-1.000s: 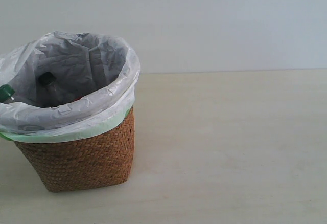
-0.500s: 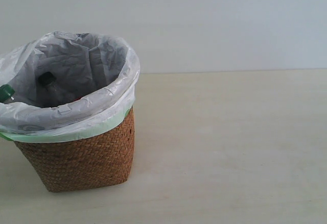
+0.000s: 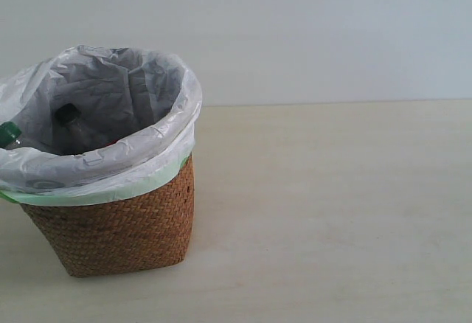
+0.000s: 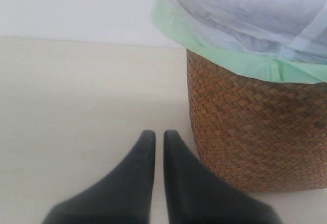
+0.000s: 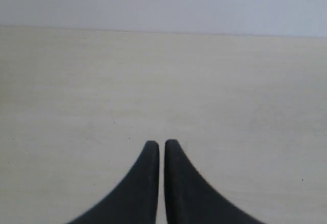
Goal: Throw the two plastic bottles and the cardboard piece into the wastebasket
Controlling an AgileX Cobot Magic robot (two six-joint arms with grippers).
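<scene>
Brown woven wicker wastebasket (image 3: 125,227) holds black-capped clear bottle (image 3: 66,113) and green-capped clear bottle (image 3: 9,132), so the clenched, empty left claw (image 4: 159,134) and right claw (image 5: 161,143) should avoid bumping it.

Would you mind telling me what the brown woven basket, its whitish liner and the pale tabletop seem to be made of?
The brown woven basket looks like matte wicker or rattan: a herringbone weave shows. Its whitish liner seems thin plastic film: crinkled, translucent, green-edged. The pale tabletop looks like matte light wood or laminate, with faint grain; I cannot tell which.
</scene>
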